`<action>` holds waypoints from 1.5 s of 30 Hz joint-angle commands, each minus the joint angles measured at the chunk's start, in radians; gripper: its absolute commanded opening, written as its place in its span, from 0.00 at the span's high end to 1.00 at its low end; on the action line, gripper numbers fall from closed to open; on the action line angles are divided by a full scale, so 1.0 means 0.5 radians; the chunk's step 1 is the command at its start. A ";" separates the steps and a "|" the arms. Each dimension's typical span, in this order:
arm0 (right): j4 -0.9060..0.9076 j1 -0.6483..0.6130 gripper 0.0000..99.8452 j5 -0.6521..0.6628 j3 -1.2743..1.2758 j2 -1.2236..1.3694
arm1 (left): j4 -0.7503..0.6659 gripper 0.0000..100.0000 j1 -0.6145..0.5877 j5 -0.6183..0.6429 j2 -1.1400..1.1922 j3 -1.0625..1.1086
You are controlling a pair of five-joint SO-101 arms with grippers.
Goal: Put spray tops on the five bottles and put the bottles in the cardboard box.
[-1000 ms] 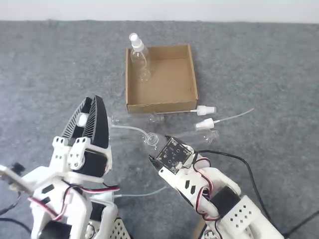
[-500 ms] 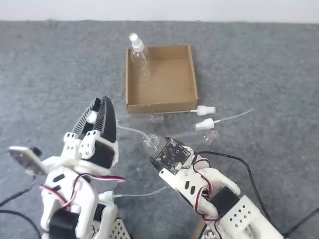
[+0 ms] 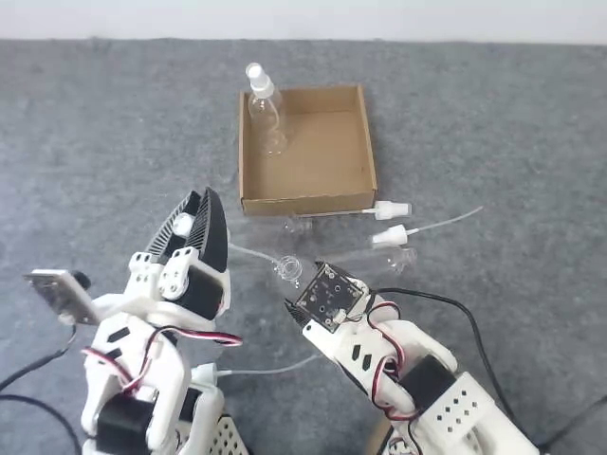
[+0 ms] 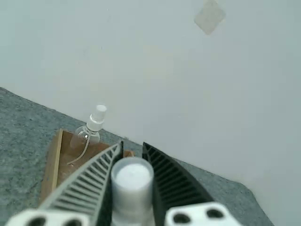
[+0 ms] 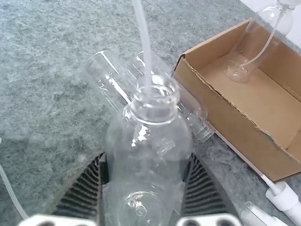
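Near box [image 5: 230, 120] wall, right gripper [image 5: 143, 181] clasping bottle [image 5: 148, 136]

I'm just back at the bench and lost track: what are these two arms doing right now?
The right end effector grips a clear bottle by its body. The left end effector holds a spray top whose tube reaches into that bottle's neck; the top is not yet seated. One capped bottle leans in the cardboard box. Loose spray tops and empty bottles lie by the box.
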 commanded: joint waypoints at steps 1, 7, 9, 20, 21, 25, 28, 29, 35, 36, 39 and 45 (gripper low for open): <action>-0.051 -0.014 0.99 0.015 -0.046 -0.054 | 0.006 0.99 0.006 -0.018 -0.034 -0.011; -0.054 -0.014 0.99 0.012 -0.046 -0.054 | 0.006 0.99 0.098 -0.018 -0.031 0.023; -0.054 -0.014 0.99 0.012 -0.049 -0.054 | 0.003 0.99 0.239 -0.055 -0.031 0.063; -0.051 -0.014 0.99 0.012 -0.046 -0.054 | 0.003 0.99 0.417 -0.166 -0.031 0.155; -0.051 -0.014 0.99 0.012 -0.046 -0.054 | 0.003 0.99 0.423 -0.184 -0.031 0.155; -0.051 -0.011 0.99 0.012 -0.046 -0.054 | 0.006 0.99 0.433 -0.328 -0.031 0.170; -0.044 -0.011 0.99 0.018 -0.046 -0.054 | 0.003 0.98 0.433 -0.347 -0.031 0.183; -0.044 -0.011 0.99 0.018 -0.046 -0.054 | 0.003 0.96 0.433 -0.347 -0.031 0.183; -0.038 -0.011 0.99 0.021 -0.046 -0.054 | 0.110 0.86 0.466 -0.338 -0.031 0.176; -0.038 -0.011 0.99 0.021 -0.046 -0.054 | 0.117 0.86 0.491 -0.341 -0.031 0.176; -0.035 -0.011 0.99 0.021 -0.046 -0.054 | 0.117 0.86 0.543 -0.344 -0.031 0.180; -0.041 -0.011 0.99 0.021 -0.046 -0.054 | 0.117 0.86 0.534 -0.347 -0.031 0.170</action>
